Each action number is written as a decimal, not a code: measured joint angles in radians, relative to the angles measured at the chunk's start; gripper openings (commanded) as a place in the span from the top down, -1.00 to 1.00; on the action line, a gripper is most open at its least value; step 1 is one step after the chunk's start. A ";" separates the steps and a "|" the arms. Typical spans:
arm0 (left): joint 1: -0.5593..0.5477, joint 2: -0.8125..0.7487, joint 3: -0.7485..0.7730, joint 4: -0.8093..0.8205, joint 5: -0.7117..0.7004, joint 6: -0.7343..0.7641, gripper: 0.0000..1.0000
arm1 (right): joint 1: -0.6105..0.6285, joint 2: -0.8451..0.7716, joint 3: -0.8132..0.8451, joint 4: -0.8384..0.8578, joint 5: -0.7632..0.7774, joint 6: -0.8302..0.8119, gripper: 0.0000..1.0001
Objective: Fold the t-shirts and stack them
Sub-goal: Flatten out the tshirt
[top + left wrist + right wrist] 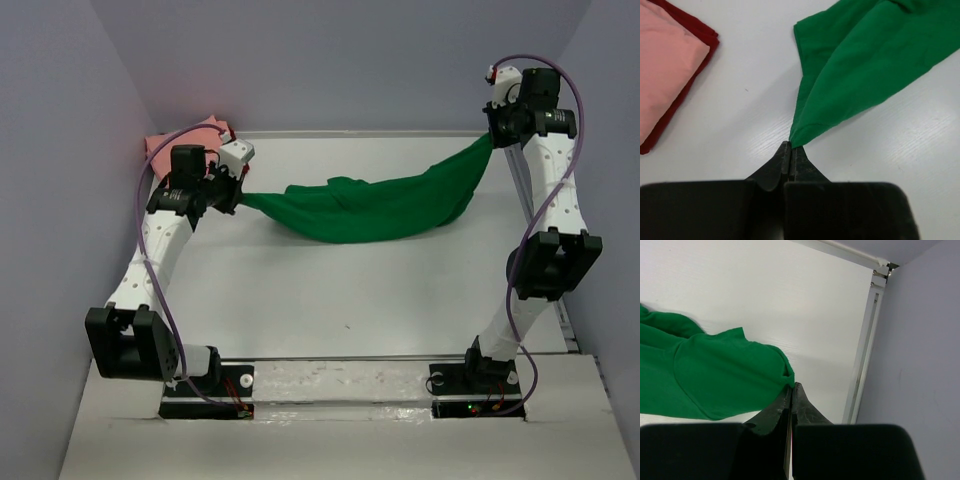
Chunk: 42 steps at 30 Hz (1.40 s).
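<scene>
A bright green t-shirt hangs stretched across the back of the table between my two grippers, sagging onto the table in the middle. My left gripper is shut on its left end; the wrist view shows the green t-shirt pinched at the left gripper. Over at the far right, raised higher, my right gripper is shut on the other end, and its wrist view shows the green t-shirt caught in the right gripper. A folded salmon pink t-shirt lies on a folded dark red t-shirt at the back left corner.
The pink and dark red stack sits just behind my left arm against the left wall. A metal rail runs along the table's right edge beside the right wall. Grey walls close in on the left, back and right.
</scene>
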<state>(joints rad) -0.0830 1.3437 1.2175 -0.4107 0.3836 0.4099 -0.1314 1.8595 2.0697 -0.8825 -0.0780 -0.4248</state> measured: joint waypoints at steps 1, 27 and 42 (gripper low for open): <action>0.000 -0.002 0.000 -0.014 0.020 0.006 1.00 | 0.000 0.002 0.000 0.000 -0.001 0.001 1.00; -0.142 -0.041 0.068 -0.483 0.437 0.239 1.00 | 0.000 0.066 -0.031 0.001 -0.016 0.003 1.00; -0.256 0.096 0.010 -0.637 0.397 0.387 -0.97 | 0.000 0.066 -0.048 0.003 -0.016 0.003 1.00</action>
<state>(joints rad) -0.3389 1.4395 1.2278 -1.0473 0.7807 0.7971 -0.1314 1.9251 2.0220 -0.8795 -0.0940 -0.4221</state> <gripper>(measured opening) 0.484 0.013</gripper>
